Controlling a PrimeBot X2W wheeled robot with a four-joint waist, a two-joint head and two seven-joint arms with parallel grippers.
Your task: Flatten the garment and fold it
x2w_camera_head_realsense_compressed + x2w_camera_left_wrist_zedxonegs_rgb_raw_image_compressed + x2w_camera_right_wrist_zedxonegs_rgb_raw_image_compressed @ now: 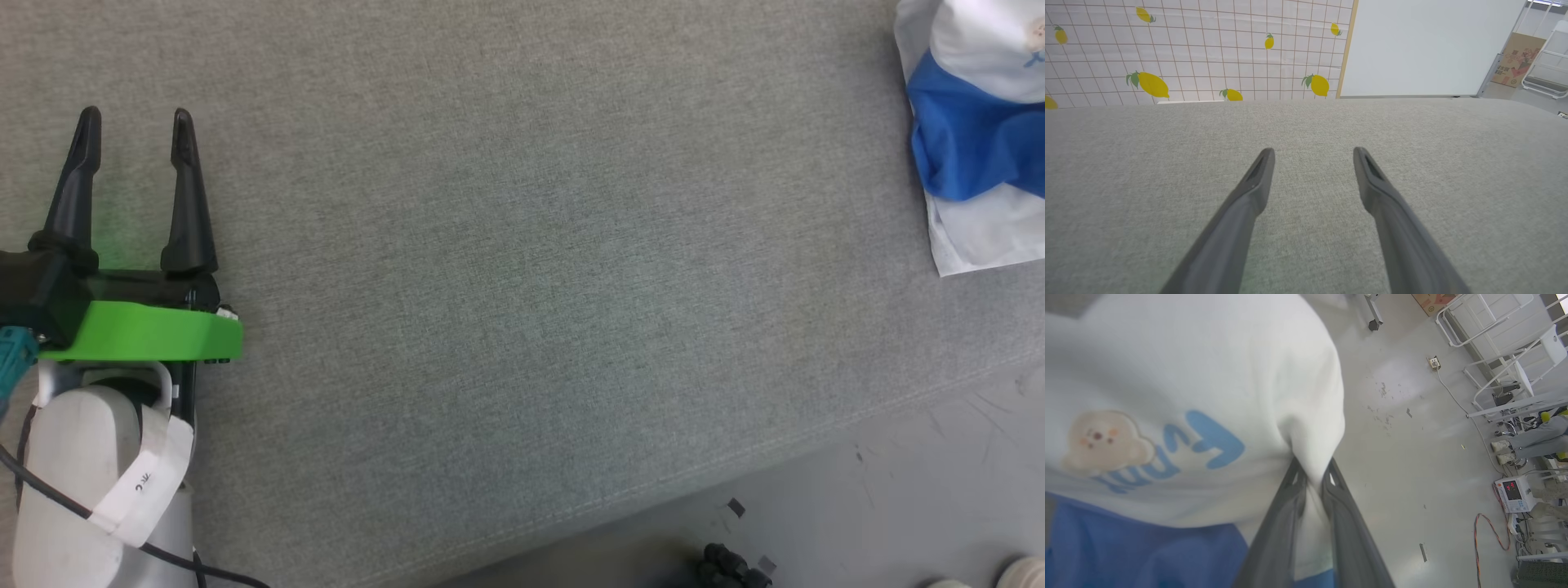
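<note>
Head view | garment [971, 147] at right edge | left pincer [135, 118] over grey surface [522, 286]

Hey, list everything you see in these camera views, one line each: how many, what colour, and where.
garment: one, white and blue with a bear print, far right of the surface
grey fabric surface: one, grey, under the garment
floor: one, pale grey, past the surface's edge
lemon-print wall: one, white with yellow lemons, behind the surface
white panel: one, white, beside that wall
cardboard box: one, brown, by the panel
orange cable: one, orange, on the floor
person: one, grey trousers, across the floor
left gripper: one, dark, jaws open over bare surface
right gripper: one, dark, jaws pinching the garment's white cloth
</note>
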